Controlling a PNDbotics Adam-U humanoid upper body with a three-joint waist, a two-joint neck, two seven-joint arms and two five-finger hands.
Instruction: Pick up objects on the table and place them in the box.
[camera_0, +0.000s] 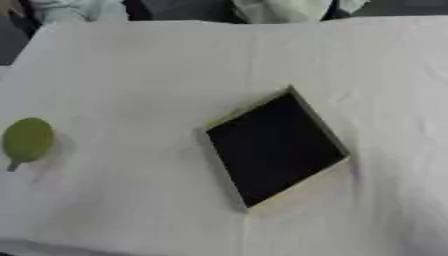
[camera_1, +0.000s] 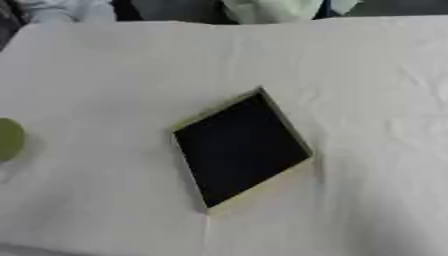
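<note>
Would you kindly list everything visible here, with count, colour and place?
box: one, black inside with a pale rim, turned askew at the table's middle, nothing visible in it.
green object: one, rounded, with a small grey stub at its lower end, near the table's left edge.
cloth: one, white, wrinkled, covering the table.
fabric: pale shapes beyond the far edge, unclear.
hands: neither shows in either view.

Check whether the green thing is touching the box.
Apart. The left eye view shows bare white cloth between the green thing at far left and the box.
</note>
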